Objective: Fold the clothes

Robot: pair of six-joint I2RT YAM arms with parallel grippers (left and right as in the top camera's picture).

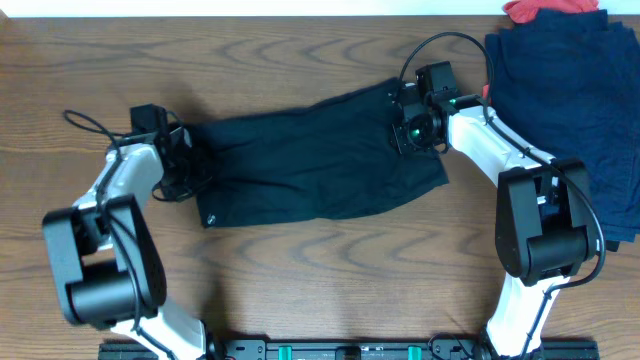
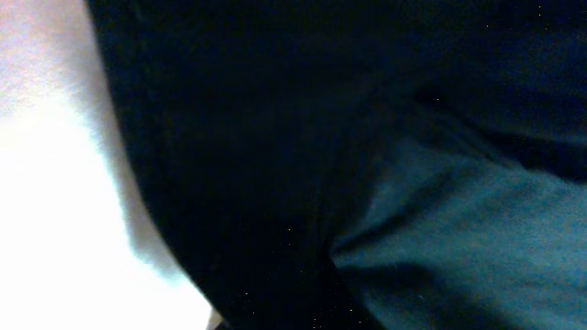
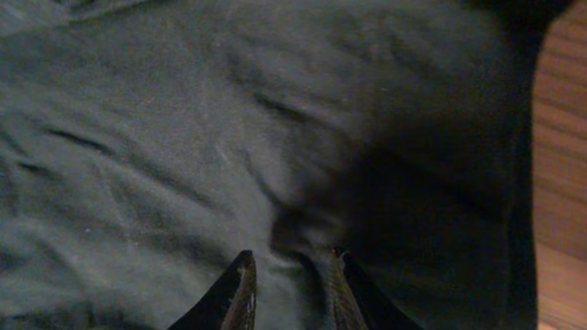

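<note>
Black matte fabric, the shorts (image 1: 310, 165) lie spread flat across the middle of the brown wood-grain surface (image 1: 300, 290), a long, slightly slanted shape with soft wrinkles. Your left jaws sit at the left end of the cloth. The left wrist view is filled with dark weave (image 2: 303, 137) and a blurred pale patch, so you cannot tell how they stand. Your right jaws are at the upper right corner of the shorts. In the right wrist view the two dark, tapered fingertips (image 3: 237, 289) stand narrow, with a raised ridge of cloth (image 3: 183, 137) lying between them, not yet pinched, and creases running out from that spot. A strip of bare wood shows along that view's right edge.

Well apart on the right lies a heap of navy garments (image 1: 570, 100), rumpled. A red-orange garment (image 1: 545, 10) peeks out at its top edge.
</note>
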